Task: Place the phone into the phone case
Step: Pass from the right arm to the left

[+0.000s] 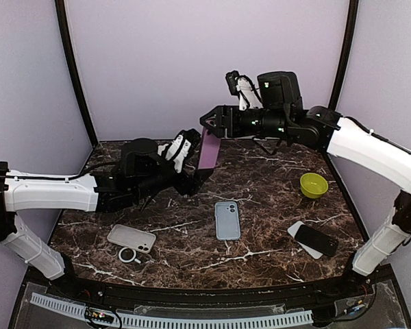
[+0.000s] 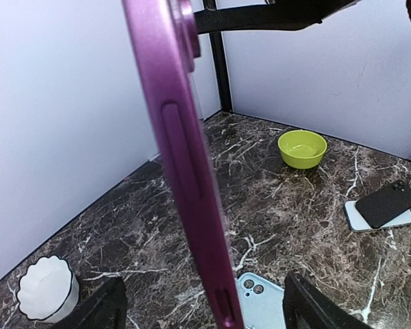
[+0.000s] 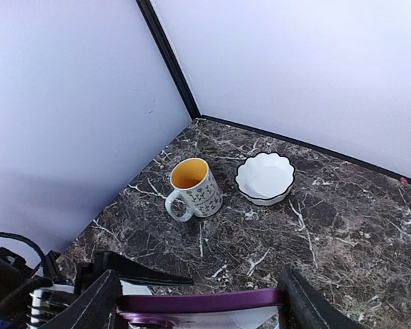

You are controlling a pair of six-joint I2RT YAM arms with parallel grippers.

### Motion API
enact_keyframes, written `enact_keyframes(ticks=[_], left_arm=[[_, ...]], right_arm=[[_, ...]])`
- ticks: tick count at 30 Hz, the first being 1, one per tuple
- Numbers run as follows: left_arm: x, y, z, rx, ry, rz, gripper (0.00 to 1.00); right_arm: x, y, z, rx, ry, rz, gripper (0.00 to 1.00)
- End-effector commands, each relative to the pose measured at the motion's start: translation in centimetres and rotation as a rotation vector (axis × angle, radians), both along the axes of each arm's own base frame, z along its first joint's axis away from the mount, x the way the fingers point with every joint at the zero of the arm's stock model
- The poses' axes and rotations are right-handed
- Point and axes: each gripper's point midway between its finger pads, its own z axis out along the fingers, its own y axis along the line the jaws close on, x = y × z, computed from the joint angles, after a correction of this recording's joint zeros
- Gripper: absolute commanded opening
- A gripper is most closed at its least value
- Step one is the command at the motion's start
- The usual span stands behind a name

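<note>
Right gripper [image 1: 209, 123] is clamped across the top of the upright purple phone case [image 1: 207, 151] above the table [image 1: 274, 236]; left gripper [image 1: 196, 177] stands apart around its lower end

Take the light blue phone [image 1: 227, 219] as the dial's hub. At twelve the purple case [image 1: 207, 147] hangs on end in mid-air, the left arm [image 1: 55, 192] reaching it from ten, the right arm [image 1: 370, 147] from two; no way through there. Green bowl [image 1: 314, 184] at two, black phone [image 1: 316, 240] at three, white case [image 1: 131, 238] at nine. From five round to seven the tabletop [image 1: 212, 267] lies bare.
</note>
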Motion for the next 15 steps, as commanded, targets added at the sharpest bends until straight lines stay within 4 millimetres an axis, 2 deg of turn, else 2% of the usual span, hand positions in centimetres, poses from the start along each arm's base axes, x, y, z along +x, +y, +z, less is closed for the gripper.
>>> enact_keyframes(ticks=[1, 2, 4, 7, 8, 11, 13, 15], left_arm=[[0.6, -0.7, 4.3, -0.097, -0.072, 0.011, 0.75], [0.5, -1.1, 4.3, -0.101, -0.069, -0.008, 0.74], [0.4, -1.4, 4.4, -0.113, -0.063, -0.02, 0.63], [0.5, -1.5, 4.5, -0.119, -0.057, -0.02, 0.34], [0.4, -1.6, 4.5, -0.118, -0.056, -0.025, 0.3], [0.1, -1.8, 4.5, -0.117, -0.045, -0.043, 0.06], [0.0, -1.7, 4.8, -0.124, -0.038, -0.048, 0.0], [-0.2, -1.6, 5.1, -0.134, -0.03, -0.052, 0.0]], right_arm=[[-0.5, 1.1, 4.9, 0.157, -0.065, 0.009, 0.31], [-0.6, 1.2, 4.9, 0.158, -0.065, 0.013, 0.3], [-0.8, 1.3, 4.9, 0.159, -0.064, 0.023, 0.3], [-1.1, 1.5, 4.9, 0.155, -0.065, 0.033, 0.3], [-1.1, 1.5, 4.9, 0.155, -0.065, 0.035, 0.29], [-1.3, 1.7, 4.9, 0.155, -0.068, 0.045, 0.29], [-1.4, 1.7, 4.8, 0.151, -0.068, 0.049, 0.29], [-1.5, 1.6, 4.7, 0.141, -0.072, 0.054, 0.3]])
